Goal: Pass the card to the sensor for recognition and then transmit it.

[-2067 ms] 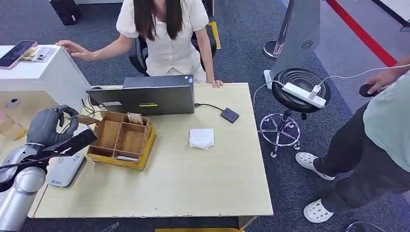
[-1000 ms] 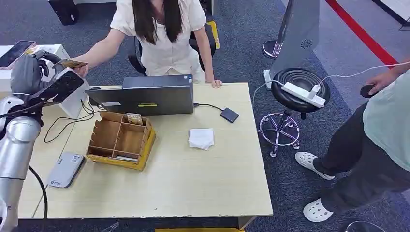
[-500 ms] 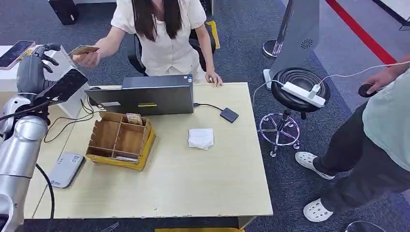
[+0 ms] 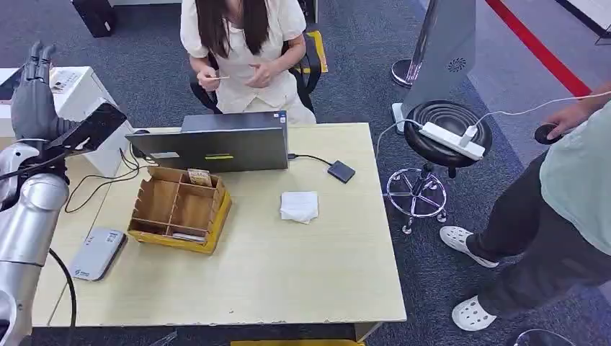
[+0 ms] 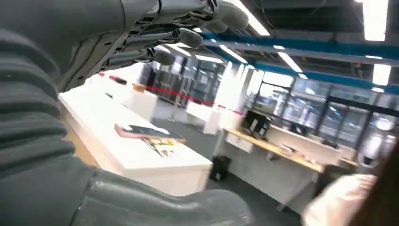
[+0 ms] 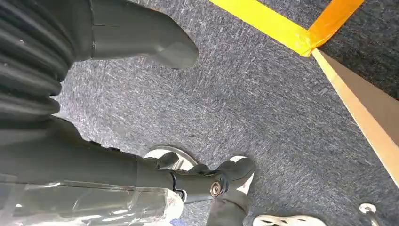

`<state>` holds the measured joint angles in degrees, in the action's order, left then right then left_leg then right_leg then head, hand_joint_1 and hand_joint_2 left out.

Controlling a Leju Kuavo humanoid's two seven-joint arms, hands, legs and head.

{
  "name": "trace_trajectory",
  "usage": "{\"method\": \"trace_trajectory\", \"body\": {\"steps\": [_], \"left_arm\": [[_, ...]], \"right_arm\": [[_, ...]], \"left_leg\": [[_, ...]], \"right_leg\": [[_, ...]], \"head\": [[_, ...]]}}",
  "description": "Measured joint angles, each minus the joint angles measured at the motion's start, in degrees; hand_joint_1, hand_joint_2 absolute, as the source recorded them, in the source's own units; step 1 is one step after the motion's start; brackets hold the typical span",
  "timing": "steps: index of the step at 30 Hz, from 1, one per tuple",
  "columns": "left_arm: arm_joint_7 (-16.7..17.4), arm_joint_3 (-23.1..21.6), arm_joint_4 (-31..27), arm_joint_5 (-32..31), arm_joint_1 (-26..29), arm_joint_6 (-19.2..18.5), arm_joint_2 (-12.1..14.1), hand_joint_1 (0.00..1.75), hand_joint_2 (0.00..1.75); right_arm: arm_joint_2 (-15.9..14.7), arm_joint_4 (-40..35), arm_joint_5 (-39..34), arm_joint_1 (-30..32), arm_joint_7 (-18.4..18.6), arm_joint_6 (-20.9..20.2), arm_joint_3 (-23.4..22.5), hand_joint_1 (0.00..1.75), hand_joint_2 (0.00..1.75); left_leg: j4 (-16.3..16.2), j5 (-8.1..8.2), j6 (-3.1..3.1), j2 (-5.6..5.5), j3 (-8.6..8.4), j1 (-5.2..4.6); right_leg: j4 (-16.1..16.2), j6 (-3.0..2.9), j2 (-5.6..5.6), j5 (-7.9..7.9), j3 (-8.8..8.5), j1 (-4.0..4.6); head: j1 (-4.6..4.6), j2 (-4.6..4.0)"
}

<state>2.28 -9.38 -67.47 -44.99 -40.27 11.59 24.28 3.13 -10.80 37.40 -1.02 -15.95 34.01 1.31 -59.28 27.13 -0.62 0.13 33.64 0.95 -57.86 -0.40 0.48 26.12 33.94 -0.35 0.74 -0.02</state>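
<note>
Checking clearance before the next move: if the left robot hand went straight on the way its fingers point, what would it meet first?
Probably nothing near: the left robot hand points up and away above the white counter; depth unclear.

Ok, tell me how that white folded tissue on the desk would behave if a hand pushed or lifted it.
The tissue looks thin, soft and layered, so it would probably flop and sag when lifted. Lying flat on the smooth desk, it would likely slide or crumple under a push. It seems very light; rolling or tipping looks unlikely.

left hand (image 4: 30, 92) raised, fingers (image 4: 37, 54) straight, empty; right hand (image 6: 155, 42) hanging
</note>
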Motion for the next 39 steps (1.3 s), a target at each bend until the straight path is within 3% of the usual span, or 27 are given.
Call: {"method": "trace_trajectory", "body": {"steps": [15, 23, 30, 39], "left_arm": [[7.7, 0.7, 16.2, -23.0, -2.3, 12.1, 10.4, 0.00, 1.75], [9.6, 3.2, 23.5, -25.7, -1.0, 14.0, 16.8, 0.00, 1.75], [11.3, 8.3, 26.4, -26.8, 5.1, 14.3, 23.1, 0.00, 1.75], [12.7, 14.2, 27.7, -27.3, 11.7, 14.2, 27.1, 0.00, 1.75]], "right_arm": [[0.3, 0.0, 1.0, 0.1, 1.2, -0.1, 0.0, 0.00, 1.75], [0.7, 0.0, 0.6, 0.3, 1.3, 0.0, -0.1, 0.00, 1.75], [0.9, 0.1, 0.0, 0.7, 1.5, 0.1, -0.9, 0.00, 1.75], [1.1, 0.1, -0.2, 0.8, 1.8, 0.2, -1.7, 0.00, 1.75]], "left_leg": [[0.0, -0.02, -0.04, 0.11, 0.02, 0.02], [0.0, -0.02, -0.05, 0.11, 0.10, 0.05], [0.0, 0.00, -0.08, 0.21, 0.12, 0.06], [0.1, 0.02, -0.10, 0.26, 0.17, 0.06]], "right_leg": [[0.0, -0.02, 0.13, 0.01, 0.05, 0.01], [-0.1, -0.04, 0.11, 0.04, 0.08, 0.03], [-0.1, -0.05, 0.23, 0.05, 0.21, 0.03], [-0.1, -0.06, 0.24, 0.04, 0.20, 0.04]], "head": [[0.02, 0.00], [0.00, 0.00], [0.00, 0.00], [-0.09, 0.00]]}}
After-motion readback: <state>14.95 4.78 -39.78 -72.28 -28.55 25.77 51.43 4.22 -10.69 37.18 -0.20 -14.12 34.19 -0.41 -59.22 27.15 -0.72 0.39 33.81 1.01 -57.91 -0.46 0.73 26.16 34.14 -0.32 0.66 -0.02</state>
